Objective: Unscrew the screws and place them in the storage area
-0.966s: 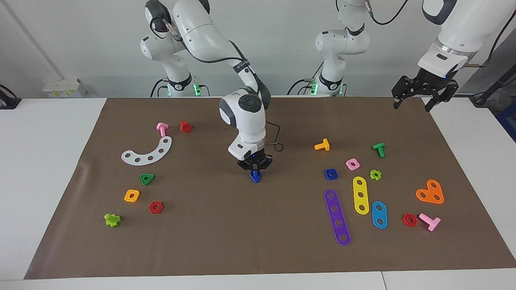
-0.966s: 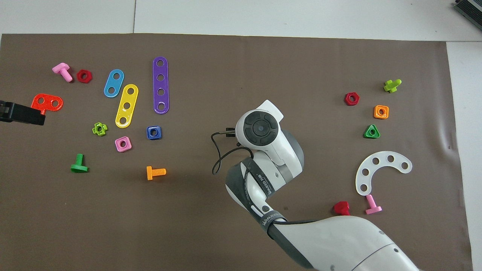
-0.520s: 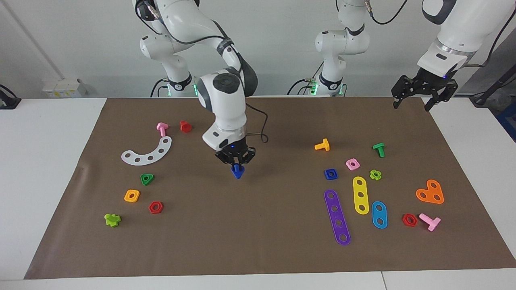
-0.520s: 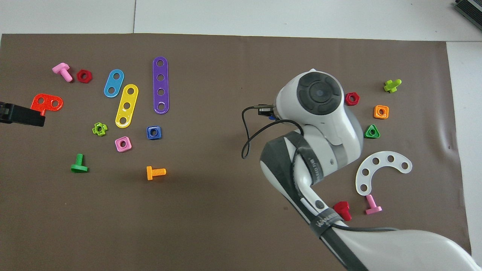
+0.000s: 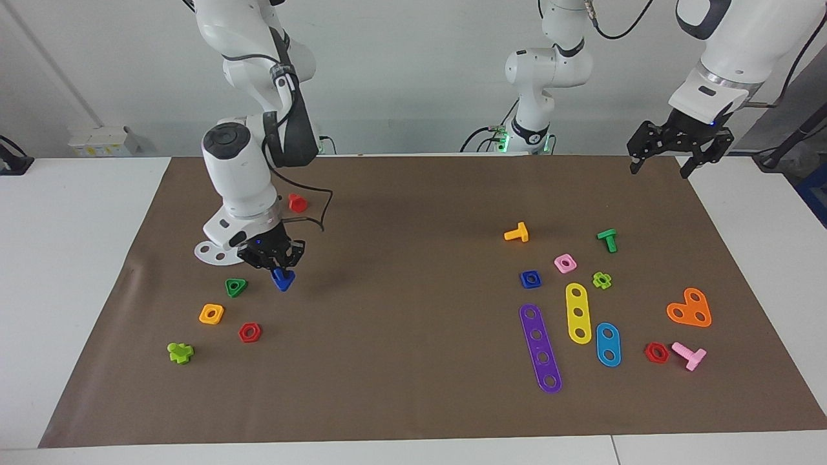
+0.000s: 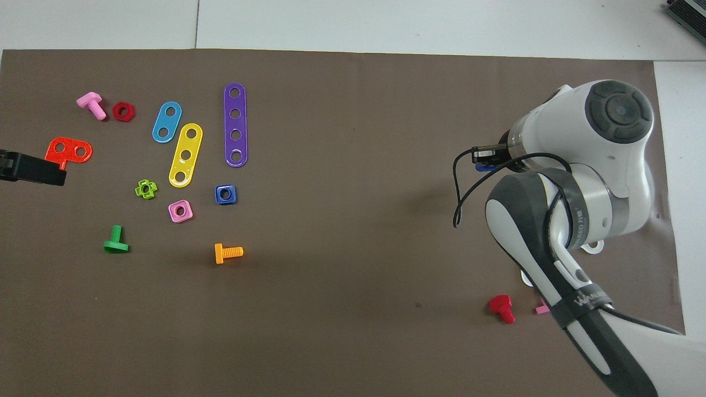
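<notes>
My right gripper (image 5: 276, 266) is shut on the dark-blue bolt (image 5: 283, 279), triangular head down, well above the brown mat (image 5: 400, 361) beside the green triangular nut (image 5: 236, 287). In the overhead view the right arm covers that spot and only a sliver of the bolt (image 6: 484, 167) shows. The blue square nut (image 5: 530, 279) lies on the mat toward the left arm's end, also in the overhead view (image 6: 225, 194). My left gripper (image 5: 662, 169) waits open and empty above the mat's corner by its base; it shows at the overhead view's edge (image 6: 33, 170).
Near the held bolt lie an orange square nut (image 5: 211, 314), a red hex nut (image 5: 249, 332), a lime bolt (image 5: 180, 352), a white curved strip (image 5: 213, 250) and a red bolt (image 5: 297, 203). Purple (image 5: 540, 349), yellow and blue strips lie by the blue nut.
My right gripper has carried the blue bolt from over the middle of the mat toward the right arm's end, to beside the green triangular nut. The left arm has not moved.
</notes>
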